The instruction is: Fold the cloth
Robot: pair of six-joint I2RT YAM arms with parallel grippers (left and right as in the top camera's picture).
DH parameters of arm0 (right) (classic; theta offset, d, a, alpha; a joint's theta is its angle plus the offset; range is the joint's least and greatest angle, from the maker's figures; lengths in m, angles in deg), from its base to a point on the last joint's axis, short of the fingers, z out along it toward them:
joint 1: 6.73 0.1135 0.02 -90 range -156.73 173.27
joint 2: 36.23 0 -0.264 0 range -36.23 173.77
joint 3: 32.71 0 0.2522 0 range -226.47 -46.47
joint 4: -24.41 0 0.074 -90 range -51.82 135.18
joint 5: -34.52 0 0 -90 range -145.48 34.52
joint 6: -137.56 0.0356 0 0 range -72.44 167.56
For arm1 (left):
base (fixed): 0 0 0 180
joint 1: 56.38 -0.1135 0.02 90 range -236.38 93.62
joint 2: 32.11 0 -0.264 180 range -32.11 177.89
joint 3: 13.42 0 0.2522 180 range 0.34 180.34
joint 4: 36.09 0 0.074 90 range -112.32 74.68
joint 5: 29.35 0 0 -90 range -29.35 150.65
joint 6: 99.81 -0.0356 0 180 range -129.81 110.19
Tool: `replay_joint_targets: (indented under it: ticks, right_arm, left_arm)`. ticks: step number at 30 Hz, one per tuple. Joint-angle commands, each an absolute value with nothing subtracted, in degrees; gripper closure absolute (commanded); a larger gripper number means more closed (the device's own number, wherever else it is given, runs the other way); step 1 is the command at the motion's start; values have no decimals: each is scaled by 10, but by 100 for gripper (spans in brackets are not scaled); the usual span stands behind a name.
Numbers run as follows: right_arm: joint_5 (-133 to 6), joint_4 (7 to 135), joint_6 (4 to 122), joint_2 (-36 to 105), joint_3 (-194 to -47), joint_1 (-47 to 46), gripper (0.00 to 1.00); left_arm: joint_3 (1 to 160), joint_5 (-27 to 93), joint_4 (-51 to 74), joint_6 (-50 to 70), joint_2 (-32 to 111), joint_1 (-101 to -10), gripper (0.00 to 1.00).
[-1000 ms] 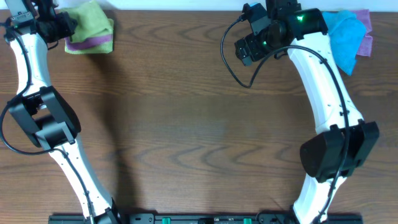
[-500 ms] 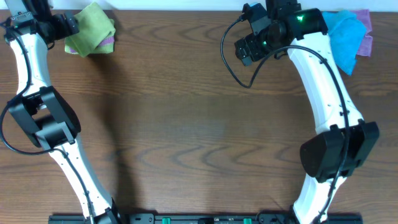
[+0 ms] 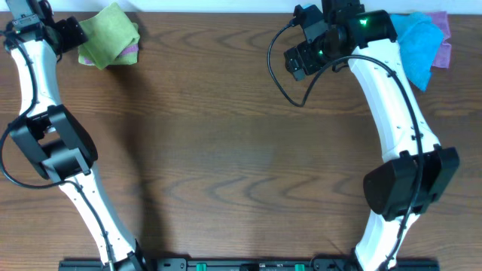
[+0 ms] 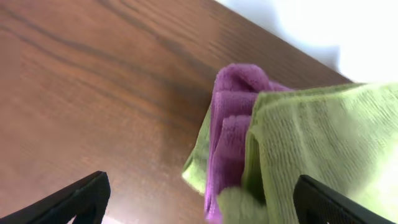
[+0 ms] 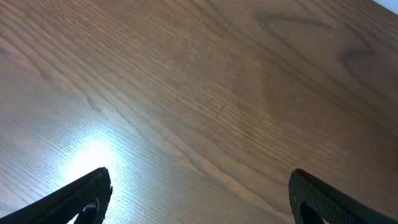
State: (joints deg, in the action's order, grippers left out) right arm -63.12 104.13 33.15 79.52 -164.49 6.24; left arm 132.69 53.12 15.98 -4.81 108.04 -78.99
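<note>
The lime yellow-green cloth (image 3: 111, 31) lies folded in a small heap at the table's far left corner. In the left wrist view the cloth (image 4: 323, 137) fills the right side, with a purple cloth (image 4: 233, 118) showing inside its layers. My left gripper (image 3: 69, 32) sits just left of the heap, open. Nothing is gripped, and the cloth's near edge lies below and to the right of the spread fingers of the left gripper (image 4: 202, 200). My right gripper (image 3: 295, 64) hovers open at the far middle-right. In its own view the right gripper (image 5: 199, 194) has only bare wood beneath it.
A bright blue cloth (image 3: 416, 45) rests on another purple cloth (image 3: 443, 39) at the far right corner, behind the right arm. The purple edge (image 3: 129, 50) peeks from under the lime heap. The table's back edge (image 3: 211, 10) runs just behind both heaps.
My left gripper has opened and let go of the lime cloth, then drawn slightly left. The cloth settled into a looser heap. The right arm has not moved.
</note>
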Motion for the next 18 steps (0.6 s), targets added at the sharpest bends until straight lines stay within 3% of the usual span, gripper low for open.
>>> replay_joint_targets:
  ticks: [1, 10, 18]
  right_arm:
    - [-626, 1039, 321, 792, -1648, 59, 9]
    - [-594, 1027, 320, 792, -1648, 35, 5]
    - [-670, 1027, 321, 792, -1648, -53, 7]
  left_arm:
    - [1340, 540, 190, -38, 987, -788, 5]
    - [1340, 547, 362, -52, 863, -747, 5]
    - [1339, 602, 503, -59, 838, -632, 5]
